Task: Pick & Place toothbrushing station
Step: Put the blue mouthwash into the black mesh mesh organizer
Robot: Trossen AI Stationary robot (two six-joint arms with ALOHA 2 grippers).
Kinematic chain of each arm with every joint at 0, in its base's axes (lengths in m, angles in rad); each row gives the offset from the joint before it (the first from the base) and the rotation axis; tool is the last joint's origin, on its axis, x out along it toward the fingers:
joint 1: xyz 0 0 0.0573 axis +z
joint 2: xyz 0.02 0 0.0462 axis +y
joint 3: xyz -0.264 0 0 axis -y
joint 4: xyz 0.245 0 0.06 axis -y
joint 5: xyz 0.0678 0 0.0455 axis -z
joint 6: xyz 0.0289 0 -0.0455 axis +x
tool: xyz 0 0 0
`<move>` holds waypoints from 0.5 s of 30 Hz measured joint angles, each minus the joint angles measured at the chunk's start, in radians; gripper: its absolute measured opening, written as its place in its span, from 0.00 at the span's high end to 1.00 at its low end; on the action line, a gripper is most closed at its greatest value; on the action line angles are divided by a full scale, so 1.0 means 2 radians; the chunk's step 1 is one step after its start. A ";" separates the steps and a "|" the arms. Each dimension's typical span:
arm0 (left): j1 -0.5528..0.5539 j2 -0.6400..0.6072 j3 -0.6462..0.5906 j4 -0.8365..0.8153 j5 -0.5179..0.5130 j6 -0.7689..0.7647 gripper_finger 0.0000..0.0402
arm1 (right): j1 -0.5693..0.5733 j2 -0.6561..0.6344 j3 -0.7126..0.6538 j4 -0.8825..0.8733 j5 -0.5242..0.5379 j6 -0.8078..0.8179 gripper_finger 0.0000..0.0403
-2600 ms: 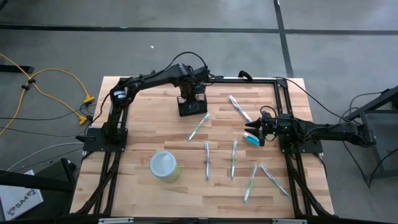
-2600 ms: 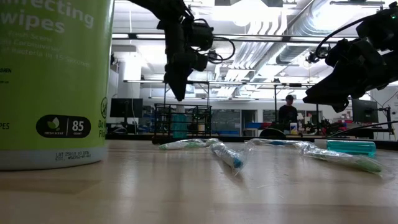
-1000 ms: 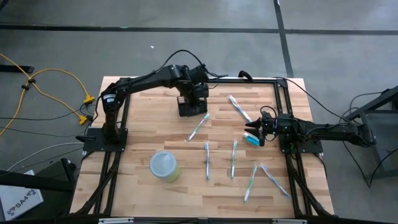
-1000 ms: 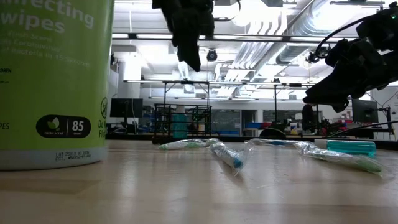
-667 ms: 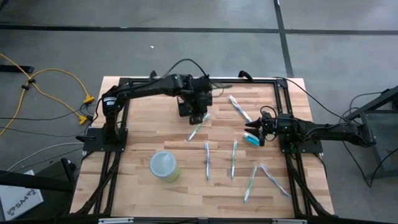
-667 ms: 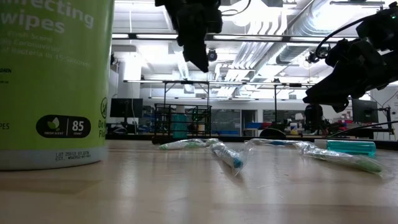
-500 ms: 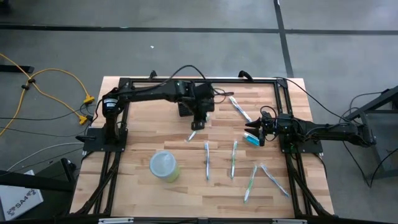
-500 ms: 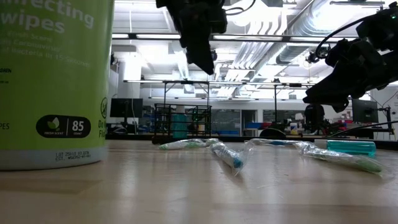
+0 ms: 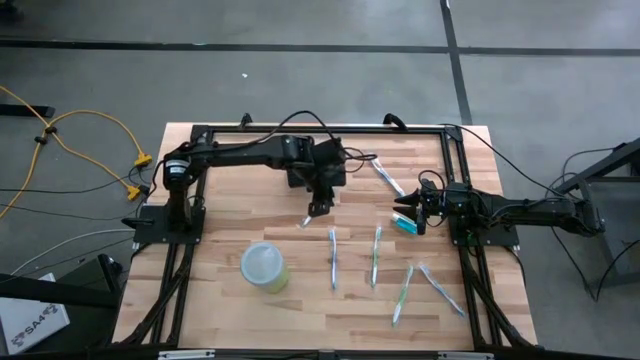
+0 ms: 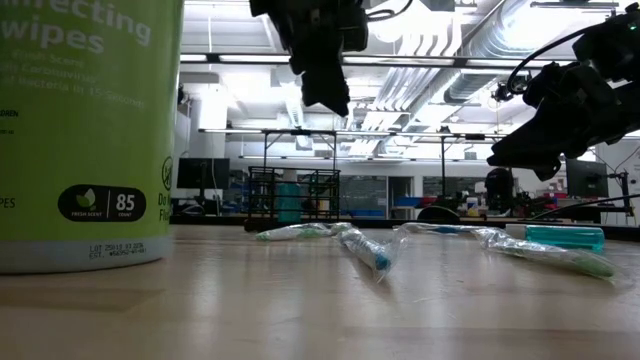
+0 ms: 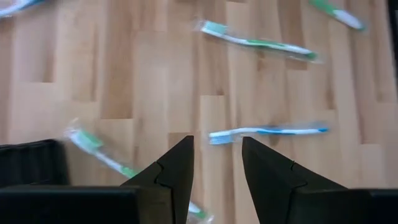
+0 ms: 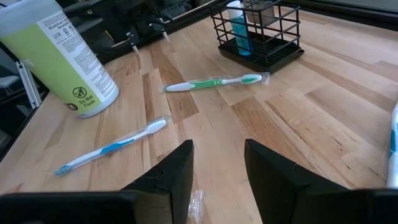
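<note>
Toothbrushing station point(image 12: 260, 32) is seen at the table's far edge, near the middle, standing upright on the wood; in the high view it is largely covered by the left arm. A blue tube-like item point(image 12: 237, 26) is held upright in it, plus a second item that cannot be identified.

Left gripper point(image 9: 317, 207) has been moved off the station over the last seconds: earlier it was hanging right above the holder, now it is held out past it toward the table centre, raised above a green wrapped toothbrush point(image 12: 213, 83). Its fingers are parted to a moderate gap with nothing between them. This is judged as a drop-off finished and a reach for the next brush begun.

Right gripper point(image 9: 412, 215) is parked at the right side, unchanged, fingers apart, empty, beside a teal box point(image 10: 565, 237).

Several more wrapped toothbrushes point(image 9: 376, 255) are left loose on the table point(image 9: 220, 200). A green wipes canister point(image 9: 265, 267) stands near the front left, lid on.
</note>
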 joint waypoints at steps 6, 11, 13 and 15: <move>-0.007 -0.031 -0.071 0.088 0.001 -0.012 0.71 | 0.000 0.000 0.000 0.000 0.000 0.000 0.67; -0.009 -0.079 -0.189 0.237 -0.001 -0.028 0.73 | 0.000 0.000 0.000 0.000 0.000 0.000 0.67; -0.007 -0.097 -0.230 0.278 0.002 -0.038 0.74 | 0.000 0.000 0.000 0.000 0.000 0.000 0.67; 0.000 -0.112 -0.262 0.311 0.003 -0.039 0.74 | 0.000 0.000 0.000 0.000 0.000 0.000 0.67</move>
